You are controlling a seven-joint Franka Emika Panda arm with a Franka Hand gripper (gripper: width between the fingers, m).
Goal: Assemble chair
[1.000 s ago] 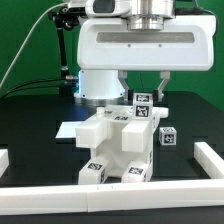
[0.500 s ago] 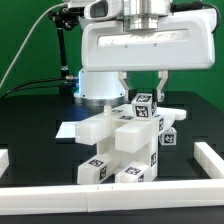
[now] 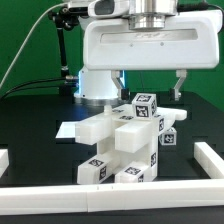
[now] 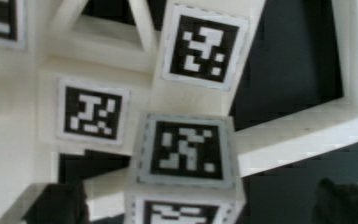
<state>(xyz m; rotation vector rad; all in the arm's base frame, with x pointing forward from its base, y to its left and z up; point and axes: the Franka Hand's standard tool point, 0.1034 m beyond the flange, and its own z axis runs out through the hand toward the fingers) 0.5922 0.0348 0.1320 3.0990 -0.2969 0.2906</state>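
Exterior view shows tool [image 3: 150,92] spread wide above chair [image 3: 112,135]

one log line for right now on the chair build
matte white blocky plastic chair: partly joined, on black table | gripper: open, holding nothing, fingers either side of top tagged block

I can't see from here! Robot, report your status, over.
Pincer open, holding nothing, right above the chair. Chair partly built, lying on the black table. Nothing in the way that I see. Over.
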